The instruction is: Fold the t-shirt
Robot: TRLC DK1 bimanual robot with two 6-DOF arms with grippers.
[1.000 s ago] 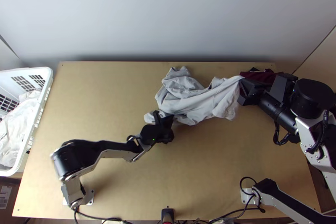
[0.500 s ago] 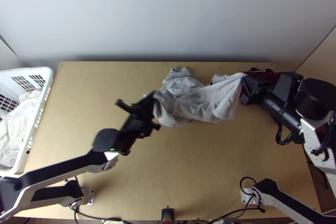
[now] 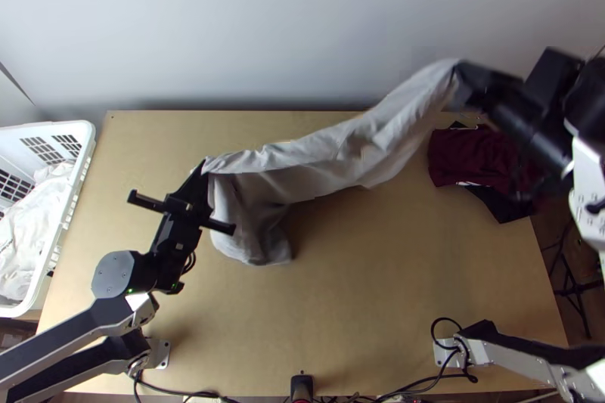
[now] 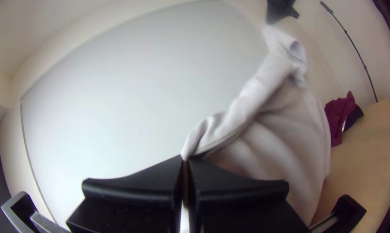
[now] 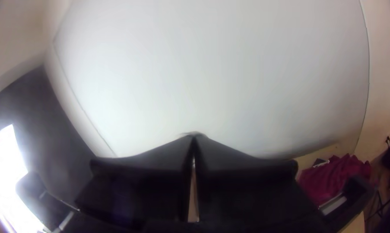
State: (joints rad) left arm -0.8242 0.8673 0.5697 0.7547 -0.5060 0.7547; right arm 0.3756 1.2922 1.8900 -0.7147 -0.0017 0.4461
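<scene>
The grey T-shirt (image 3: pixel 325 165), previously bunched on the surface (image 3: pixel 355 312), is now lifted and stretched across it, clenched at one end by the left pincer (image 3: pixel 206 164), at the other by the right pincer (image 3: pixel 458 69). Assessment: spreading precedes folding.

White links (image 3: pixel 587 176); black joints (image 3: pixel 594 104).

Visibility limits, top view
The right gripper (image 3: pixel 466 79) is blurred; the laundry basket (image 3: pixel 78 176) is cut off by the view's left edge.
</scene>
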